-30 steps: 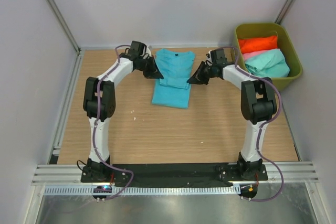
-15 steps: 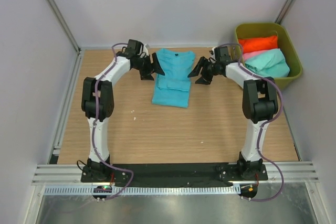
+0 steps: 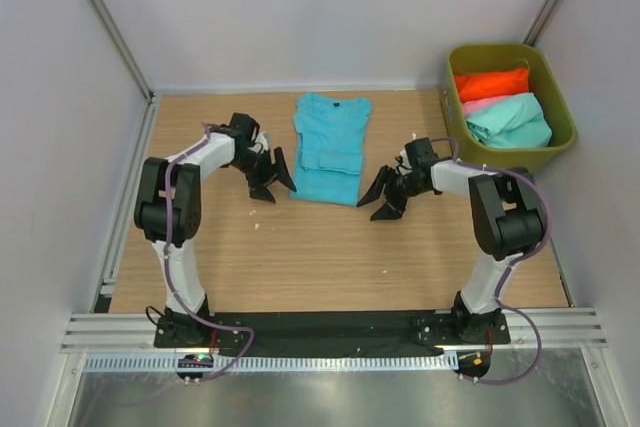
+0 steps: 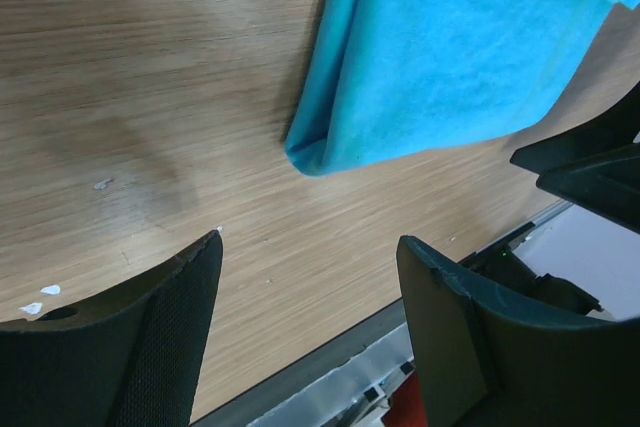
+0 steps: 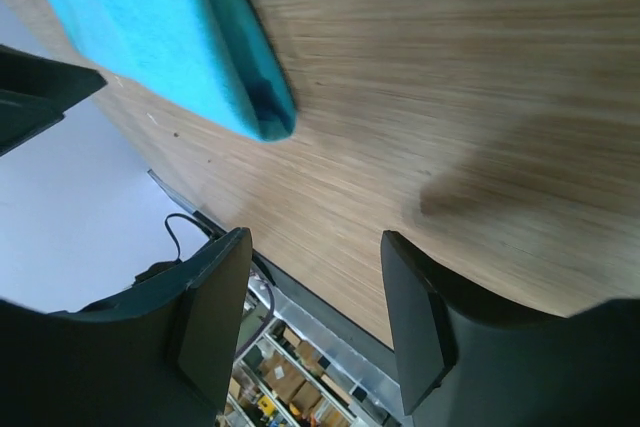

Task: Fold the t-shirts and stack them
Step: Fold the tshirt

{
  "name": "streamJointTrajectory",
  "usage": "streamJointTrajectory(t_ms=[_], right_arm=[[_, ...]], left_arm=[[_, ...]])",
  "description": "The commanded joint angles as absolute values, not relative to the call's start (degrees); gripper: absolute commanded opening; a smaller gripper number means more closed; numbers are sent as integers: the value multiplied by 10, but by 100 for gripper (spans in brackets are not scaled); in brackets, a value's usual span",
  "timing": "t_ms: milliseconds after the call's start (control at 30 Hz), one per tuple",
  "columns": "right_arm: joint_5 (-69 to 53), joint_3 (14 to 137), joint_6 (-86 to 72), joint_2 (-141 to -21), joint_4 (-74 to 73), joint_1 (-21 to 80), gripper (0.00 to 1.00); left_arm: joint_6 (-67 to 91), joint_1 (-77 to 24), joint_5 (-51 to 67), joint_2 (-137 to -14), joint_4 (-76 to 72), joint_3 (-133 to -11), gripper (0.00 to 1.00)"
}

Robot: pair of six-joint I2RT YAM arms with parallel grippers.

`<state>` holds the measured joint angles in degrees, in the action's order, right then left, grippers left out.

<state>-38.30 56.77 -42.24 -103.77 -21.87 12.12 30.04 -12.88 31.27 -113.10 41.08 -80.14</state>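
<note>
A turquoise-blue t-shirt [image 3: 330,147] lies on the table, folded into a narrow strip with its collar at the far end. My left gripper [image 3: 274,188] hovers open beside its near left corner, not touching it. My right gripper [image 3: 372,208] is open just off the near right corner. The left wrist view shows the shirt's corner [image 4: 450,57] beyond my empty left gripper [image 4: 310,245]. In the right wrist view the other corner [image 5: 150,17] lies ahead of my empty right gripper [image 5: 312,239]. Orange-red [image 3: 490,83], pink [image 3: 478,104] and mint-green [image 3: 510,120] t-shirts sit in the bin.
The olive-green plastic bin [image 3: 562,97] stands at the back right corner, against the right wall. Bare wooden table [image 3: 330,257] stretches from the shirt to the arm bases. White walls close in the left, back and right sides.
Both grippers were shut at the shirt's upper sides a second ago. They have opened, let the cloth go, and moved toward the near corners of the shirt.
</note>
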Motion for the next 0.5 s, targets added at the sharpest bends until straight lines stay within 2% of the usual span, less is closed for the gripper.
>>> streamJointTrajectory(t_ms=[0,467], right_arm=[[-399,593,-443,-1044,-162,134,60],[-381,628,-462,-1107,-126,163,59]], left_arm=[[324,-127,344,-1136,383,-803,72],[351,-130,358,-1205,358,-838,70]])
